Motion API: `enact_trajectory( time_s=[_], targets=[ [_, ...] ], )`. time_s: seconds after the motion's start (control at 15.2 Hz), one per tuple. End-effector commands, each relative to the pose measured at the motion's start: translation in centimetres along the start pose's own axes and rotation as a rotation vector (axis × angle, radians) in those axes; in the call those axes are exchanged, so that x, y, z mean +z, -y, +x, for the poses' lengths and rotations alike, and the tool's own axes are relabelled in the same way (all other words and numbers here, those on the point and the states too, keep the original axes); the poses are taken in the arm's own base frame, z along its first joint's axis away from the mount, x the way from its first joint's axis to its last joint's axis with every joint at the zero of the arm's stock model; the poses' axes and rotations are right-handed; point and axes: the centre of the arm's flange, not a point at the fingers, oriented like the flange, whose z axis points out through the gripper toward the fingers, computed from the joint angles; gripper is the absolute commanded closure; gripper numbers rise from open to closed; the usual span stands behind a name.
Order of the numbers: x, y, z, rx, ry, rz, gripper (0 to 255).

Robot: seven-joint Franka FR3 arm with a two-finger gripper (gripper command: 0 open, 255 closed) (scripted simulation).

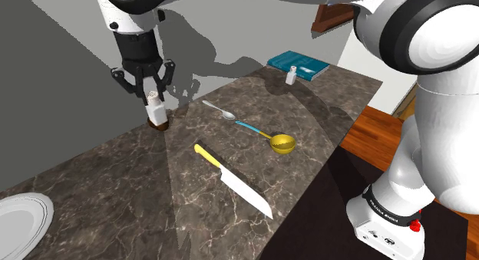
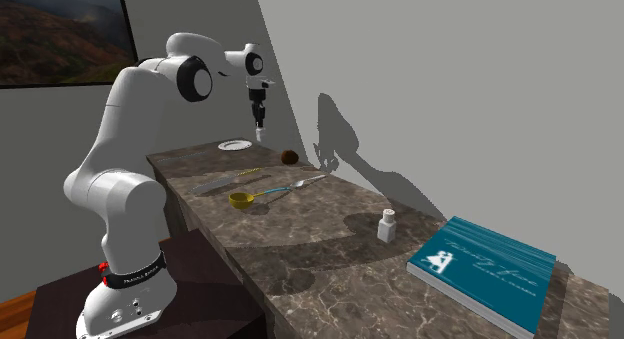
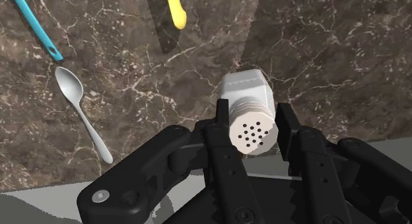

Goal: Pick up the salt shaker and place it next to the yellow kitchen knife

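A white salt shaker (image 3: 245,97) with a perforated cap is clasped between the fingers of my gripper (image 3: 253,118), which is shut on it. In the shoulder view the gripper (image 1: 150,91) holds the shaker (image 1: 156,108) upright, lifted just above the dark marble counter (image 1: 138,182) near its far edge by the wall. The knife (image 1: 230,178), with a yellow handle (image 3: 175,8) and a pale blade, lies flat mid-counter, nearer the stand than the shaker. From the second exterior view the gripper (image 2: 259,120) and shaker (image 2: 259,133) hang well above the counter's far end.
A small brown object (image 1: 159,125) sits off to one side of the held shaker. A silver spoon (image 1: 218,110) and a yellow scoop (image 1: 282,143) with a blue handle lie beyond the knife. A second white shaker (image 1: 291,77) stands by a teal book (image 1: 298,64). A white plate (image 1: 19,220) is at the counter's other end.
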Motion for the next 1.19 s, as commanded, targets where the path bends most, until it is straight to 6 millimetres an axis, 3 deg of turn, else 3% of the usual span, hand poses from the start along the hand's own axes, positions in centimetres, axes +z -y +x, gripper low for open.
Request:
enact_trajectory(
  time_s=[0.0, 1.12],
  targets=[
    [1.1, 0.0, 0.1, 0.000, 0.000, 0.001, 255],
    [10.1, -0.1, 0.2, 0.000, 0.000, 0.001, 255]
  ],
)
